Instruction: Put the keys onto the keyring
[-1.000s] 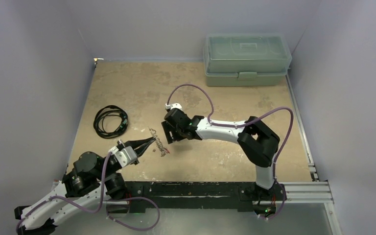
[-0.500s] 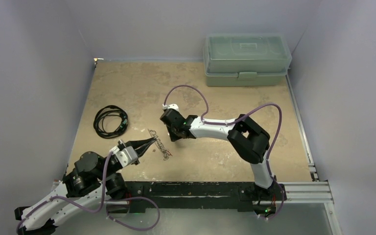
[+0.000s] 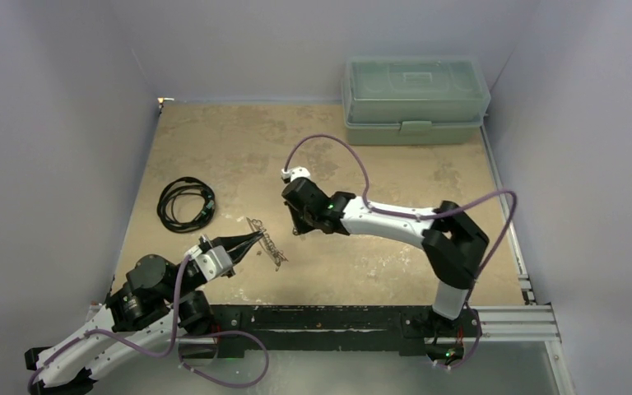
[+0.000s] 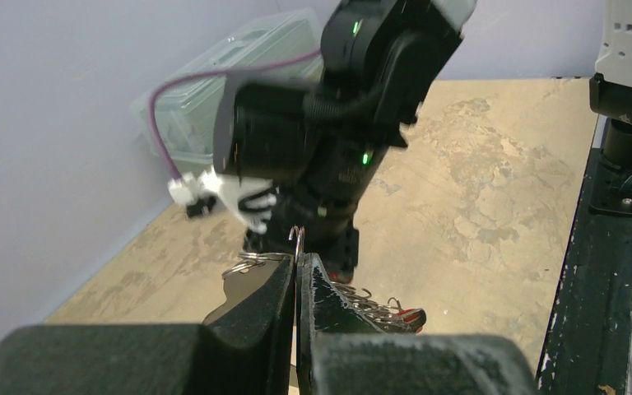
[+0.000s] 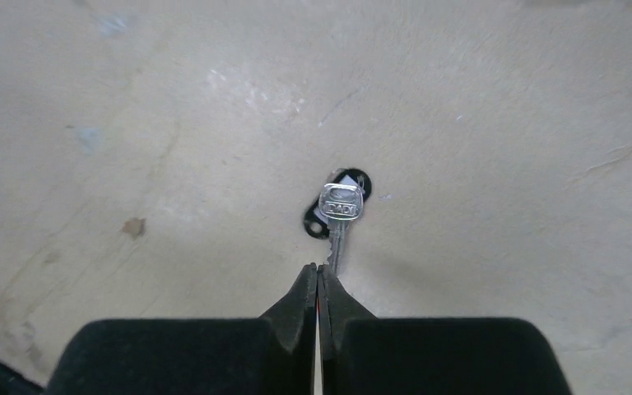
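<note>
Right end effector is shut above silvery key on stained tan tabletop.

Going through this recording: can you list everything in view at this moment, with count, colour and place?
table: 1, mottled tan, under everything
box: 1, grey-green, lidded, far right corner
cable: 1, black, coiled, left side
keyring: 1, silvery, centre, in left gripper
red key: 1, red head, at the keyring's end
silver key: 1, silvery, on the table below right gripper
dark key: 1, black head, just behind the silver key; whether it is held is unclear
left gripper: 1, black, shut on keyring
right gripper: 1, black, shut above silver key, right of keyring
</note>
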`<move>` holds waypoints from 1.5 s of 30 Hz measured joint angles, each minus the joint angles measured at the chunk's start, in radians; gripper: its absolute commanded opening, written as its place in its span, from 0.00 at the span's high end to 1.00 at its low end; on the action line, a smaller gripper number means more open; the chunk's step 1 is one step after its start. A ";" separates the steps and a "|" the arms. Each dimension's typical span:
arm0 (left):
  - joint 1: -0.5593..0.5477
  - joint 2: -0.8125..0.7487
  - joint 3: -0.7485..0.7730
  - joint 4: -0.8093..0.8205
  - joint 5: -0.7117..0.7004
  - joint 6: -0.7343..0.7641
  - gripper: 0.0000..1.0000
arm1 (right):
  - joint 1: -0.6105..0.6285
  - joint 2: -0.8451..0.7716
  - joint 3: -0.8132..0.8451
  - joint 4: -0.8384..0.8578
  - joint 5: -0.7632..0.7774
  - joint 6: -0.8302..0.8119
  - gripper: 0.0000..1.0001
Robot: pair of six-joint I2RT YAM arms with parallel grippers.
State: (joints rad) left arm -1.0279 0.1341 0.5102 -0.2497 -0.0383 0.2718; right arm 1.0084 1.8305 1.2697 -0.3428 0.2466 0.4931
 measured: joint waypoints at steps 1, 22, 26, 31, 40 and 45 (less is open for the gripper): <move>0.000 0.000 0.000 0.000 0.000 0.000 1.00 | 0.000 -0.034 -0.004 -0.006 0.003 -0.010 1.00; 0.007 0.000 0.000 0.000 0.000 0.000 1.00 | 0.000 -0.067 -0.057 -0.028 0.009 -0.071 0.27; 0.007 -0.001 0.000 0.001 0.000 0.000 1.00 | -0.010 0.010 -0.033 0.024 -0.027 -0.023 0.40; 0.006 -0.010 -0.002 0.001 0.000 0.000 1.00 | -0.047 0.074 0.006 0.074 -0.055 0.043 0.44; 0.006 -0.019 -0.011 0.002 0.001 0.000 1.00 | -0.087 0.117 0.038 0.105 -0.060 0.116 0.60; 0.006 -0.019 -0.013 0.002 0.005 -0.001 1.00 | -0.087 0.159 0.070 0.104 -0.082 0.129 0.62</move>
State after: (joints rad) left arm -1.0214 0.1154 0.4969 -0.2478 -0.0334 0.2710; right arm 0.9218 1.9900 1.3399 -0.2390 0.1646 0.6224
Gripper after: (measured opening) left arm 0.009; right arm 0.388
